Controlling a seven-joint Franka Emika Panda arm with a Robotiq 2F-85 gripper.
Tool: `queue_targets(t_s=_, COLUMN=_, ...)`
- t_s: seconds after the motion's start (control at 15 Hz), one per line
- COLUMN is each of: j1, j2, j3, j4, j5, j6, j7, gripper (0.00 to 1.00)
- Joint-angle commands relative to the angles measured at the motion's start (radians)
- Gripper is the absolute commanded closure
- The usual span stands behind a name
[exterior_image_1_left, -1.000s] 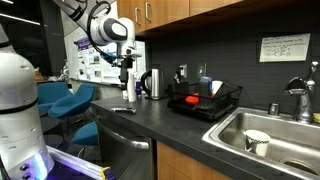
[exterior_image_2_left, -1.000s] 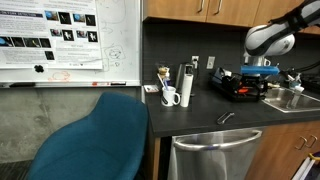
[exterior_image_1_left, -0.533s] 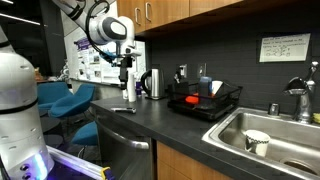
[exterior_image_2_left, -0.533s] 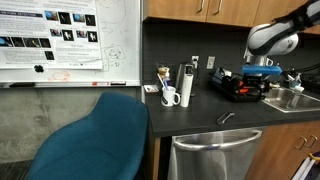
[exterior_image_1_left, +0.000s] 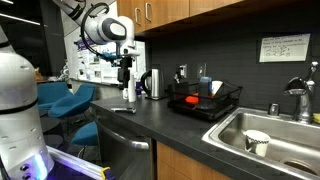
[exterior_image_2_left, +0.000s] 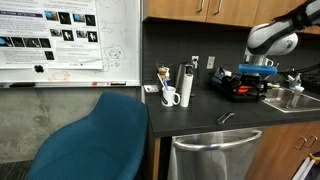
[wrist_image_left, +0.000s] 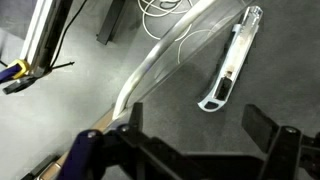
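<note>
Hand (wrist_image_left: 200, 135) open, empty, above worktop (wrist_image_left: 85, 85). Slim tool (wrist_image_left: 230, 62) lies flat on worktop nr front edge. We judge it light, stiff, maybe slippery; take mid-handle across narrow width.

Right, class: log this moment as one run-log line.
gripper: open, empty | hovering above counter | nearest: slim silver tool, lying flat, untouched

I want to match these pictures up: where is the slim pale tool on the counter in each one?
Exterior view: the slim pale tool lies left of centre, by the dark counter's front edge.
Exterior view: right of centre, low, at the front edge.
Wrist view: upper right.
Shared landmark: the dark counter under it.
</note>
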Motion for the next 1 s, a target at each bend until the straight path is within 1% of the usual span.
queue_targets(t_s=0.0, j1=-0.006, j2=0.006, j3=0.036, j4=-0.020, j5=0.034, j6=0.075, j7=0.173, gripper=0.00)
queue_targets(t_s=0.2, j1=-0.006, j2=0.014, j3=0.061, j4=-0.047, j5=0.009, j6=0.120, j7=0.302, gripper=0.00)
queue_targets(t_s=0.27, j1=-0.007, j2=0.012, j3=0.069, j4=-0.062, j5=-0.003, j6=0.133, j7=0.343, gripper=0.09)
queue_targets(t_s=0.33, j1=-0.008, j2=0.010, j3=0.074, j4=-0.075, j5=-0.012, j6=0.140, j7=0.377, gripper=0.27)
queue_targets(t_s=0.47, j1=-0.009, j2=0.007, j3=0.078, j4=-0.102, j5=-0.031, j6=0.146, j7=0.436, gripper=0.39)
queue_targets(t_s=0.6, j1=-0.007, j2=0.006, j3=0.077, j4=-0.122, j5=-0.041, j6=0.135, j7=0.476, gripper=0.55)
queue_targets(t_s=0.67, j1=-0.004, j2=0.007, j3=0.075, j4=-0.131, j5=-0.042, j6=0.124, j7=0.483, gripper=0.64)
queue_targets(t_s=0.8, j1=0.009, j2=0.018, j3=0.069, j4=-0.144, j5=-0.027, j6=0.103, j7=0.472, gripper=0.78)
queue_targets(t_s=0.87, j1=0.015, j2=0.021, j3=0.068, j4=-0.155, j5=-0.023, j6=0.118, j7=0.457, gripper=0.87)
queue_targets(t_s=0.93, j1=0.020, j2=0.025, j3=0.069, j4=-0.162, j5=-0.022, j6=0.131, j7=0.450, gripper=0.94)
